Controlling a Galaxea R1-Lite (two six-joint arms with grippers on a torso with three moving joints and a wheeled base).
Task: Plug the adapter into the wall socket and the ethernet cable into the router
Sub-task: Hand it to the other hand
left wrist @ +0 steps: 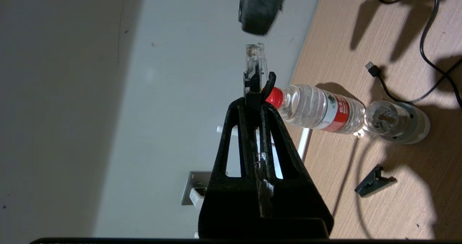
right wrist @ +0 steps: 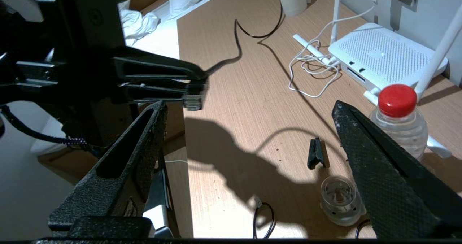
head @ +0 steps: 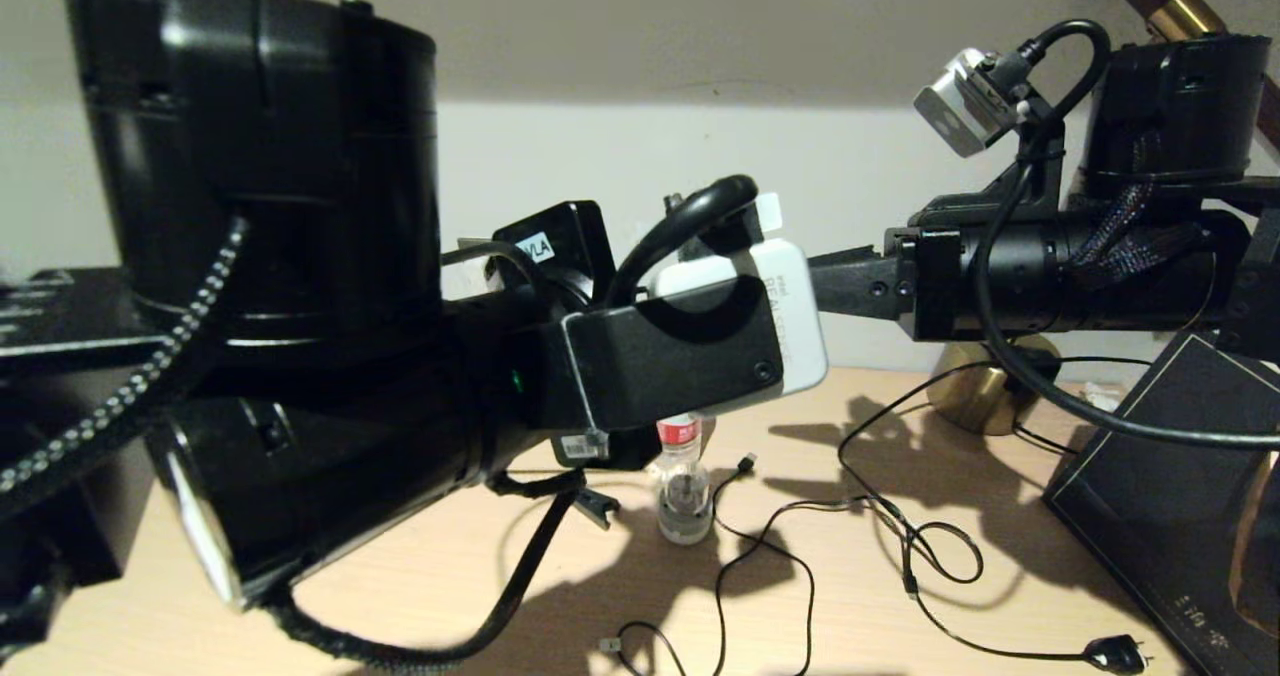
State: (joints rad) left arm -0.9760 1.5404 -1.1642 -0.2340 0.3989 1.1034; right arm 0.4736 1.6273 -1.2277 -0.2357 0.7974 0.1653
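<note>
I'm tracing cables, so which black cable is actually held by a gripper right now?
The ethernet cable, its clear-tipped connector pinched in the left gripper; the thinner black cords lie loose on the desk.

Light wood-grain surface [head: 420, 576] crossed by hard dark shadows, plain pale grey-white wall [head: 560, 176] behind it at 12 o'clock, darker overhang above the wall, brass dome-shaped lamp base [head: 985, 391] at 2 o'clock, harsh light from the near side

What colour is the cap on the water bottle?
Red; the cap on the bottle shows best in the right wrist view.
</note>
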